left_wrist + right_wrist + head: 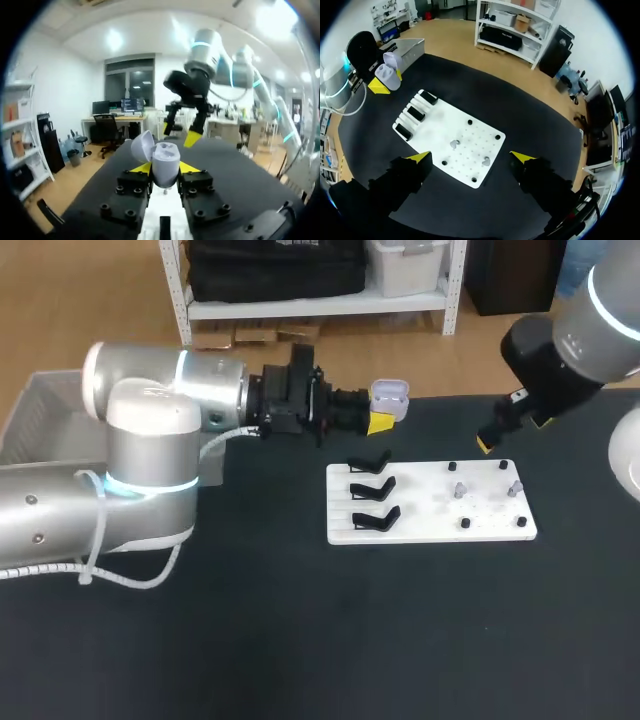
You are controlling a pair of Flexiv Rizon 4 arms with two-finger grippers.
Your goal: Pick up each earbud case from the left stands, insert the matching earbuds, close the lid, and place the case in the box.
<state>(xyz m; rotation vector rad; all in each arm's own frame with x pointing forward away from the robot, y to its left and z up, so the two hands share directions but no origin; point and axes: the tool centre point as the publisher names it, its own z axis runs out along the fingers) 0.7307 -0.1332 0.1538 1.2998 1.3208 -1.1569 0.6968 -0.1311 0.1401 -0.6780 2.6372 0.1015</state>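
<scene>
Nearest the head camera, the left arm (150, 440) is seen entering from nine o'clock. Its left fingers (380, 423) are clenched on the one earbud case (390, 398), which is held above the black worktop (300, 640) just beyond the twelve o'clock edge of the single white board (430, 532). On that board three black stands (372, 488) are ranged along the nine o'clock edge. Four black pegs (465, 524) and two small grey earbuds (460, 490) are spread toward three o'clock. The right fingers (486, 443) are held over the board's one o'clock corner. One grey box (40, 405) is set at ten o'clock, beyond the left arm.

In both wrist views the two yellow tips are seen pressed against the case's sides, with its lid (142, 145) tipped open. In the right wrist view the right fingers are shown spread wide, released, with the board below them.
</scene>
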